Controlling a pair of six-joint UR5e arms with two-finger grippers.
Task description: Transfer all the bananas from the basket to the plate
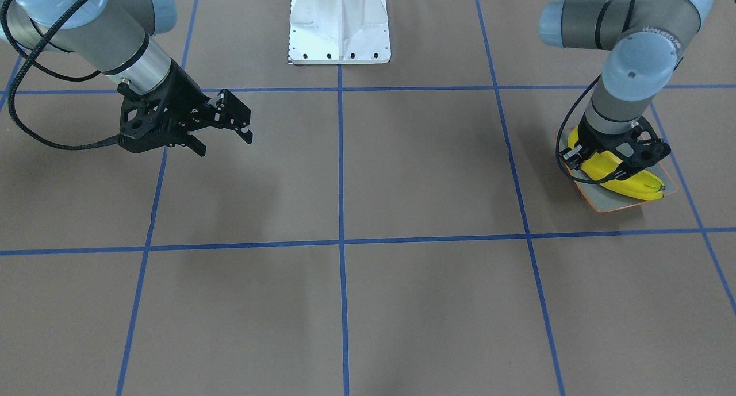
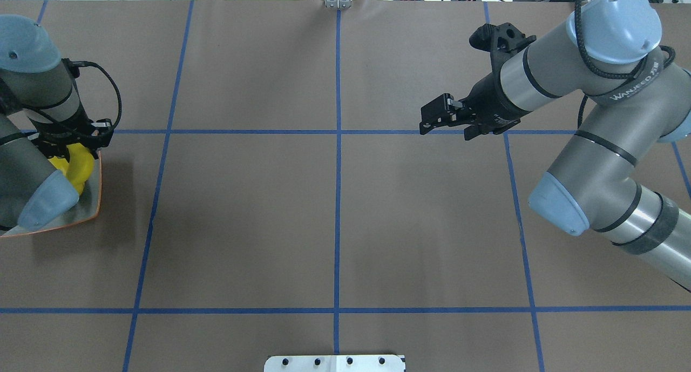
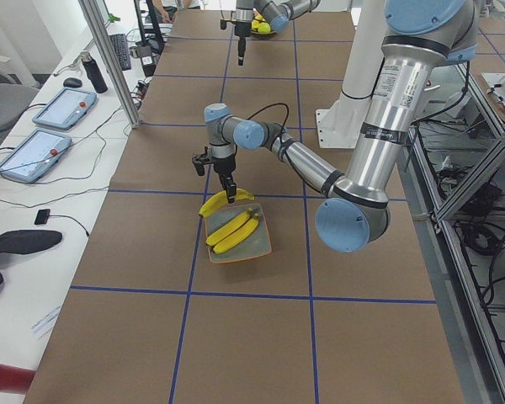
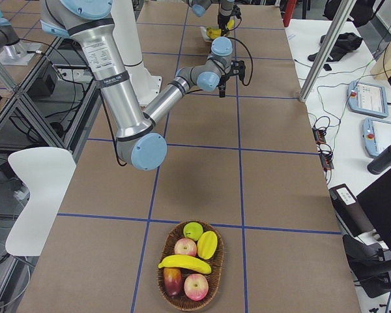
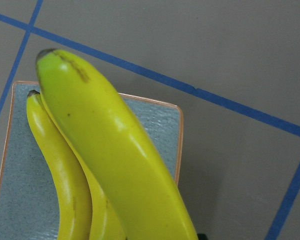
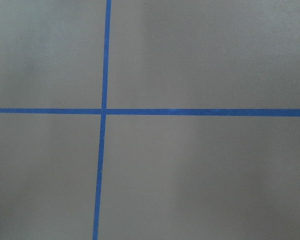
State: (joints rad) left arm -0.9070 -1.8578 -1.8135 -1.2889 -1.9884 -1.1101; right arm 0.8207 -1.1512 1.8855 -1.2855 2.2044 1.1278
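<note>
1. At the left end of the brown paper-covered table point(image 2: 334, 215), a small square grey-green plate with an orange rim point(image 3: 257, 246) is seen. Two bright yellow curved bananas point(image 3: 236, 227) are laid on it side by side.
2. A third yellow banana point(image 5: 115, 145) is held over the plate's far edge by the left gripper point(image 3: 231, 197), whose fingers are squeezed tight on it. It is not touching the plate.
3. The step in hand is judged to be the putting down of this third banana.
4. Next, the banana needs to be lowered beside the other two. Then the fingers need to be opened and the arm lifted straight up, so that nothing is knocked off.
5. Further right, the right gripper point(image 1: 224, 143) is hung over the bare table, with its fingers spread apart and nothing in them.
6. At the right end, a round brown woven basket point(image 4: 214, 277) is seen. One last yellow banana point(image 4: 184, 263) is left in it, lying among red apples point(image 4: 186, 247) and other fruit. It is judged to be fetched after this.
</note>
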